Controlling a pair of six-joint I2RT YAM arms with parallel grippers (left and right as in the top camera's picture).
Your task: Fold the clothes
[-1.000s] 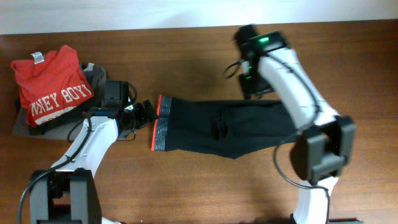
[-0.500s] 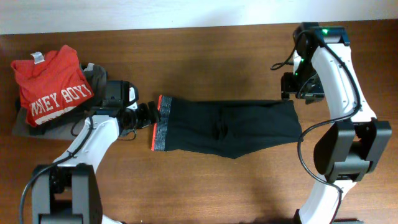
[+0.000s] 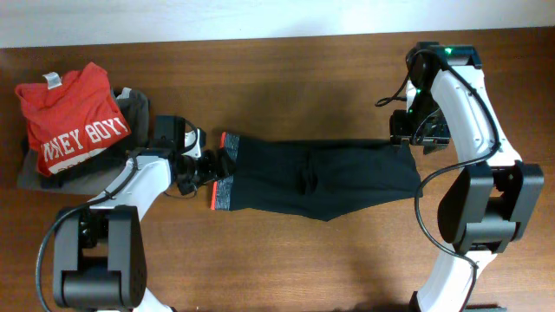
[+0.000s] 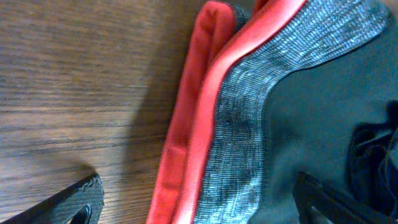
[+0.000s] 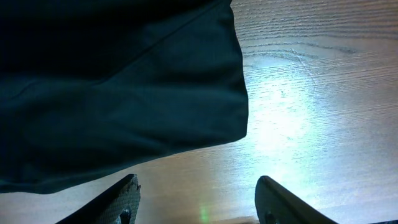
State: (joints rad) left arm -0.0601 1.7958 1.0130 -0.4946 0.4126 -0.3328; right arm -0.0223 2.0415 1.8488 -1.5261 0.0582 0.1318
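**Fingers spread apart at both ends of the trousers (image 3: 321, 178)**

The fingers of my left gripper (image 3: 209, 167) stand wide apart and hold nothing. They straddle the waistband (image 3: 223, 179) at the left end. In my left wrist view one finger (image 4: 71, 204) is over bare wood and the other is over the black cloth. The grey ribbed band (image 4: 242, 130) and its red-orange lining (image 4: 189, 124) run between them.

My right gripper (image 3: 415, 139) is also parted and holds nothing. It sits at the far right corner of the leg ends. My right wrist view shows that black hem corner (image 5: 230, 118) beside brightly lit wood, with my fingertips (image 5: 121, 200) at the bottom edge of the picture.

The trousers lie flat across the middle of the table (image 3: 286, 78), waistband to the left and leg ends to the right. Well to the left, near the far left corner, a red T-shirt (image 3: 74, 121) with white lettering rests on a grey garment (image 3: 135, 104).
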